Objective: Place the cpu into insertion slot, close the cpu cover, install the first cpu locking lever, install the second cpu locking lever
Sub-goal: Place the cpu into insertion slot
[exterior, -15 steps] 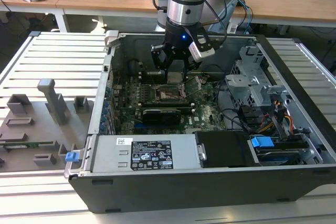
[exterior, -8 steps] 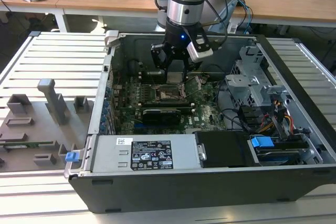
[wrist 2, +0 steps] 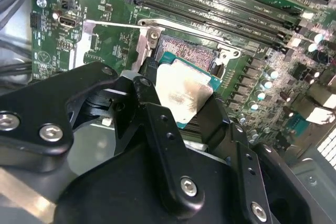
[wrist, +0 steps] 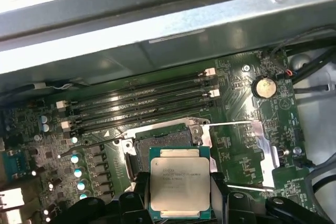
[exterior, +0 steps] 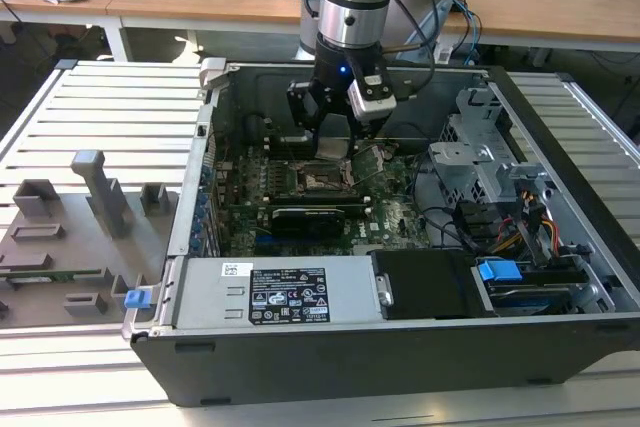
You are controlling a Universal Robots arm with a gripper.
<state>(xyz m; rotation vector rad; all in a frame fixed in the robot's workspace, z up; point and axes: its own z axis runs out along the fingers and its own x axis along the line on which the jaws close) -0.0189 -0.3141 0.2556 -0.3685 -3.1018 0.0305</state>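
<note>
Two black fingers (wrist: 137,195) pinch the cpu (wrist: 180,184) by opposite edges, so the gripper (wrist: 180,195) is clamped on it with the dull metal top facing up and the other two edges left free. In the second wrist view the cpu (wrist 2: 184,95) sits tilted between the same fingers (wrist 2: 147,90), just over the near rim of the socket (wrist 2: 190,56); whether it touches that rim I cannot tell. In the first wrist view the socket (wrist: 157,139) lies bare, its pin field uncovered, and the cover (wrist: 266,150) is swung open to one side, a thin silvery frame with green board showing through its window. Past the socket's far edge run the long dark memory slots (wrist: 142,103), close and parallel, with the grey case wall (wrist: 157,24) beyond them. A round coin battery (wrist: 264,86) sits well apart, past the cover. In the exterior view the gripper (exterior: 325,132) hangs inside the open computer case (exterior: 300,357) above the motherboard (exterior: 395,212), with a black card (exterior: 310,217) just on the near side of the socket and a metal drive cage (exterior: 470,152) well off to the exterior view's right.
</note>
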